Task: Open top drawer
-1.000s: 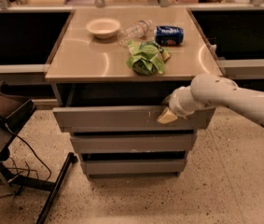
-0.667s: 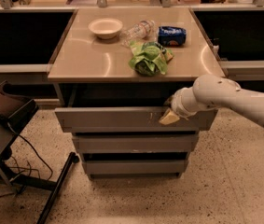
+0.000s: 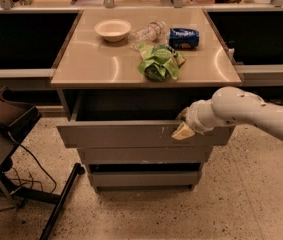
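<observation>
The top drawer (image 3: 126, 134) stands partly pulled out beneath the counter (image 3: 91, 64), with 2 slimmer drawers (image 3: 143, 155) at its 6 o'clock. At the 3 o'clock end of its face, the gripper (image 3: 182, 124) pinches the front panel's top edge, 1 finger inside and 1 outside. A green bag (image 3: 158, 63) lies on the counter.

Gripper (image 3: 183, 129) on top drawer (image 3: 121, 134) front edge; floor (image 3: 251, 199) ahead free, black stand (image 3: 6, 126) left
</observation>
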You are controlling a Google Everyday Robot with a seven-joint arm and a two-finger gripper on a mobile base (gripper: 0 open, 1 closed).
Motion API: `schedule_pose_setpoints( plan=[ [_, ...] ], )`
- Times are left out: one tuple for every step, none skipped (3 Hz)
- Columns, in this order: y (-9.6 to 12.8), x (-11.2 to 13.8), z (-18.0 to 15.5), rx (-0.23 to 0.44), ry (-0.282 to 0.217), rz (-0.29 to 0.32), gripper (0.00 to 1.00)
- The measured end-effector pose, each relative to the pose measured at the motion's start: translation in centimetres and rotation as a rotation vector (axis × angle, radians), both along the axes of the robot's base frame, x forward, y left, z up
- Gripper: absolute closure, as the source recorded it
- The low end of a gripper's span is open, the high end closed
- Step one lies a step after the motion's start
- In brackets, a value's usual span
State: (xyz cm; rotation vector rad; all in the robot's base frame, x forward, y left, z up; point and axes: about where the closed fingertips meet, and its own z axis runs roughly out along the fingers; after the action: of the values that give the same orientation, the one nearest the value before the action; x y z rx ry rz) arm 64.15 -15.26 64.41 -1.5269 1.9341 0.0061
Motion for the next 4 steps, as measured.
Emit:
schedule_pose_setpoints(
  plan=[
    [0.0,0.0,0.0,0.000,0.000,0.000,1.00],
    [-0.1,-1.0,0.1,-0.008,-0.008,0.006,1.00],
    [0.0,-1.2,0.1,-0.009,-0.008,0.006,1.00],
    [-0.1,-2.8,0.1,-0.013,-0.022,0.008,1.00]
  ],
)
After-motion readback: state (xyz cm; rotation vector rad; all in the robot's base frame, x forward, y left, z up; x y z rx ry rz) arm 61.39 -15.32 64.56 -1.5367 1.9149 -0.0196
